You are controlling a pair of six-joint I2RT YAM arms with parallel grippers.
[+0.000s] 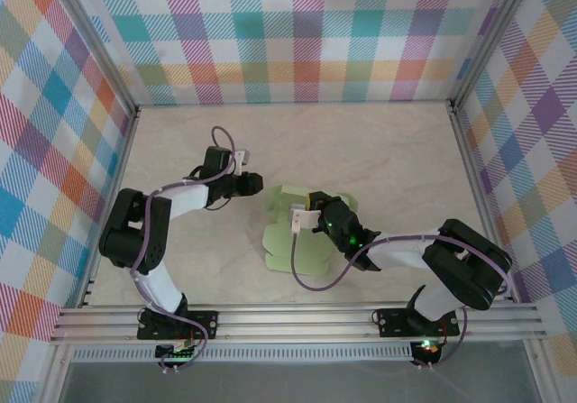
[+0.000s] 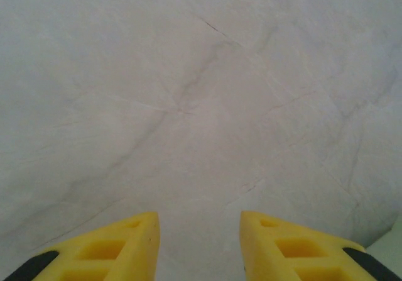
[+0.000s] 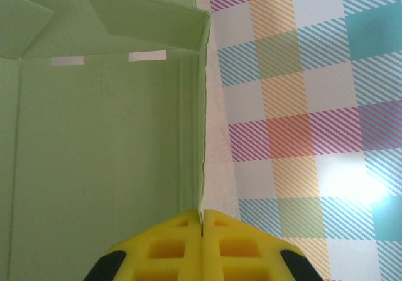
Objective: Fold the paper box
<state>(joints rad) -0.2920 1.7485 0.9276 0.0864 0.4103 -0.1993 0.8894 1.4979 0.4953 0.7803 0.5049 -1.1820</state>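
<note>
The paper box (image 1: 284, 245) is a pale green card cut-out lying mid-table, partly folded, with one wall raised. My right gripper (image 1: 314, 206) reaches over it from the right. In the right wrist view the yellow jaws of this gripper (image 3: 202, 213) are shut on the thin top edge of an upright wall of the paper box (image 3: 100, 155), whose inside panel and corner flaps lie to the left. My left gripper (image 1: 258, 185) hovers just left of the box. It is open (image 2: 200, 221) over bare table, with nothing between its fingers.
The marbled tabletop (image 1: 379, 151) is fenced by plaid walls (image 1: 288, 33) at the back and both sides. A metal rail (image 1: 297, 317) carrying the arm bases runs along the near edge. A sliver of the green card (image 2: 392, 249) shows at the lower right of the left wrist view.
</note>
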